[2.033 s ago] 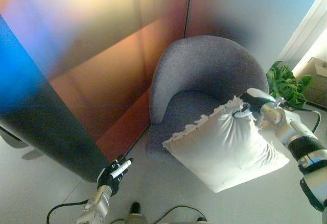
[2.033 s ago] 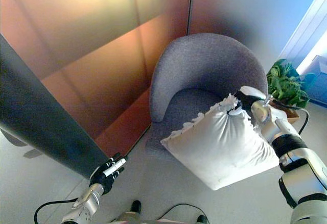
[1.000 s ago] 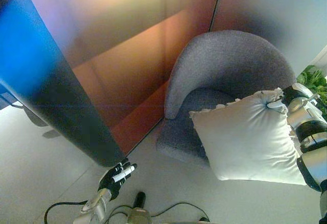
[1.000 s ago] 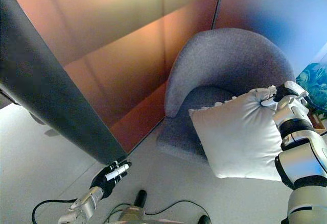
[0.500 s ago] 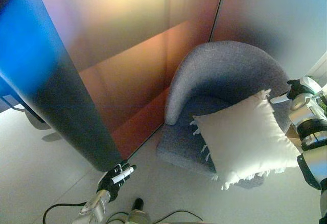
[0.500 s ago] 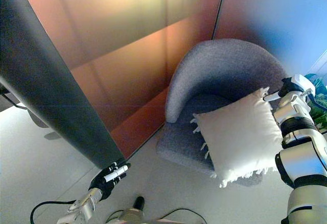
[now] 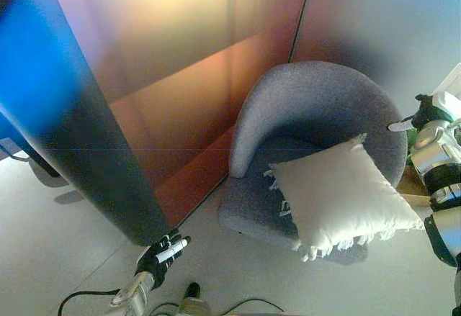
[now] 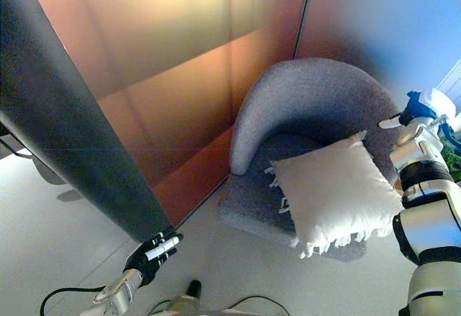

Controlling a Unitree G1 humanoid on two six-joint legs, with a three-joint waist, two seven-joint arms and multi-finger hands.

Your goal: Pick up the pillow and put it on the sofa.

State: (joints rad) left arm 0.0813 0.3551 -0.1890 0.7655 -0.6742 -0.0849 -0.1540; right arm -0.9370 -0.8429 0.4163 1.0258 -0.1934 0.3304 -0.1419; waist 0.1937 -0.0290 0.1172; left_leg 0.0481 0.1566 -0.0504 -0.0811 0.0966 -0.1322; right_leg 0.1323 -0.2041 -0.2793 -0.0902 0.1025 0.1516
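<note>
A pale floor (image 7: 65, 244) carries a grey sofa (image 7: 317, 107), a round-backed single seat that stands at about 2 o'clock of the view, close to the wall. On its seat lies a white pillow (image 7: 338, 197) with a fringed edge, tilted, its 5 o'clock corner jutting over the front rim of the seat toward the floor.
</note>
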